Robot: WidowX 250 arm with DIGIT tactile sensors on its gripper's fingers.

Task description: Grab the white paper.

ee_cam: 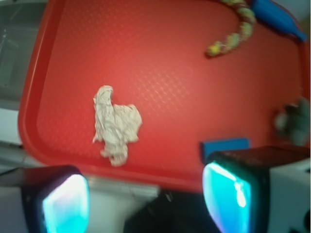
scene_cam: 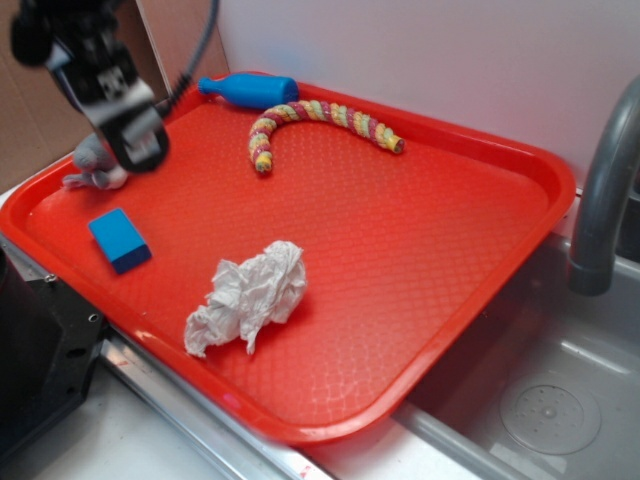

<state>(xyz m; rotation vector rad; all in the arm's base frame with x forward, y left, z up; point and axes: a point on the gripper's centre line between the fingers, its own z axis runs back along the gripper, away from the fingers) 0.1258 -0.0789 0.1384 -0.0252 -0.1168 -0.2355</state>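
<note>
The white paper is a crumpled wad lying on the red tray, near its front edge. It also shows in the wrist view, left of centre. My gripper hangs high over the tray's left rear corner, far from the paper. In the wrist view my gripper is open and empty, its two fingers wide apart, one fingertip at the lower left and the other at the lower right.
A blue block lies left of the paper. A grey-and-white plush toy sits at the tray's left edge. A blue bottle-shaped toy and a multicoloured rope lie at the back. A steel sink with a grey faucet is on the right.
</note>
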